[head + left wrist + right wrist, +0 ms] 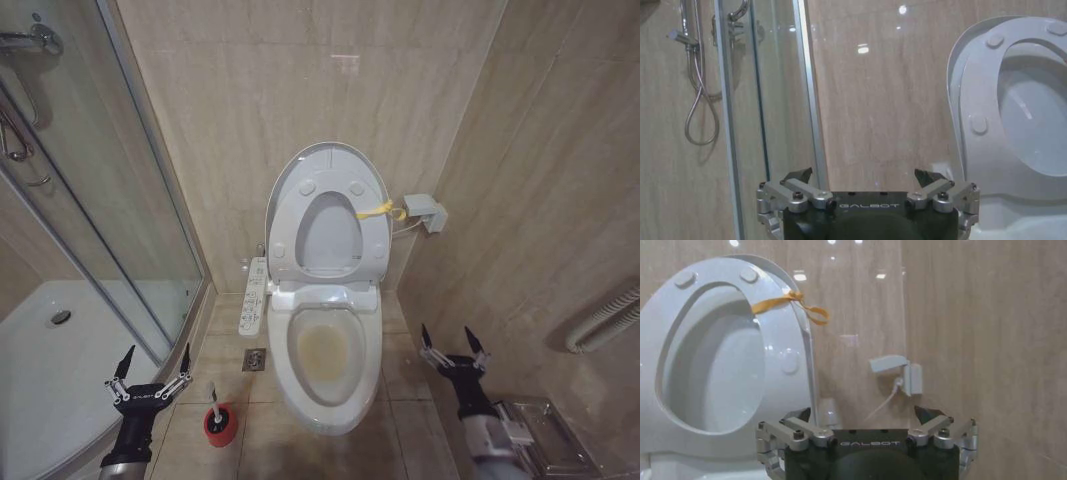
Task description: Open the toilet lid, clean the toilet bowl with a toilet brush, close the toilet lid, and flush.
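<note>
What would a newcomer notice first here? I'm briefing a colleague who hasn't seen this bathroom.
The white oval plastic toilet lid stands raised against the beige wall with the ring seat, a yellow ribbon tied at its edge. Below, the white ceramic toilet bowl shows a yellowish stain. The left gripper and right gripper hover open on either side.

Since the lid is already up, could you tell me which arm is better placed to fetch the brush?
Left, probably. The left pincer hovers open beside the brush on the floor; the right pincer, also open, is across the bowl.
</note>
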Motion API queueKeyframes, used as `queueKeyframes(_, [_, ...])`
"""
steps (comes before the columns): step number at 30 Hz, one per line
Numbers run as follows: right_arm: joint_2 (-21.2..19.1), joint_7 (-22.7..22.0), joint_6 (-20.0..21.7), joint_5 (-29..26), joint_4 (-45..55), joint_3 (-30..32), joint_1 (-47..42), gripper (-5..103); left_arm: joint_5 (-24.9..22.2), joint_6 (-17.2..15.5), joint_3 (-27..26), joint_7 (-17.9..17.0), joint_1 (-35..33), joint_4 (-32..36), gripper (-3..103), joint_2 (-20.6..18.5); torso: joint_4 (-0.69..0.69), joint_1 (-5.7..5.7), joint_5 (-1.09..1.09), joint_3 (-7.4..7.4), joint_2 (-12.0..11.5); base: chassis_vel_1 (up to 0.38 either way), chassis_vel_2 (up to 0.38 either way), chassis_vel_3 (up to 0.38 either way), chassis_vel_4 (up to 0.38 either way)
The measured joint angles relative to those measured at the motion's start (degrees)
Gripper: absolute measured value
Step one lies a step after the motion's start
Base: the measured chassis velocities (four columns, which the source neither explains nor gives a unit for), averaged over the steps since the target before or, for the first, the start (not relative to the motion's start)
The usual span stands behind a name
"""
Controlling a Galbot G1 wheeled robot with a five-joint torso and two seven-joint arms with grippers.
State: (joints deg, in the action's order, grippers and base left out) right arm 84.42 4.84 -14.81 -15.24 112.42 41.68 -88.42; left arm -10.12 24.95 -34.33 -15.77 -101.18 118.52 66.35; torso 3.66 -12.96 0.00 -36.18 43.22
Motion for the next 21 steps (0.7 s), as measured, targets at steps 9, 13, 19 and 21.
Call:
queueKeyframes(9, [-1.79,4.04,-1.52,-2.84,-3.35,-0.19,3.51,100,0.0,0.0,0.0,0.0,0.0,0.0,100,0.0,0.0,0.0,0.0,0.0,0.0,0.0,0.0,0.0,0.0])
queueKeyframes(13, [-1.89,3.13,-1.98,-4.42,-3.94,-0.39,3.79,100,0.0,0.0,0.0,0.0,0.0,0.0,100,0.0,0.01,0.0,0.0,0.0,0.0,0.0,0.0,0.0,0.0])
queueKeyframes(19, [-1.92,0.56,-1.49,-5.42,-3.94,-0.58,3.87,100,0.0,0.0,0.0,0.0,0.0,0.0,100,0.0,0.0,0.01,0.0,0.0,0.0,-0.007,0.003,0.01,-0.004])
queueKeyframes(21, [-1.96,0.16,-1.39,-5.38,-3.94,-0.54,3.86,100,0.0,0.0,0.0,0.0,-0.01,0.0,100,0.0,0.0,0.01,0.0,0.01,0.0,-0.059,0.031,0.06,-0.026])
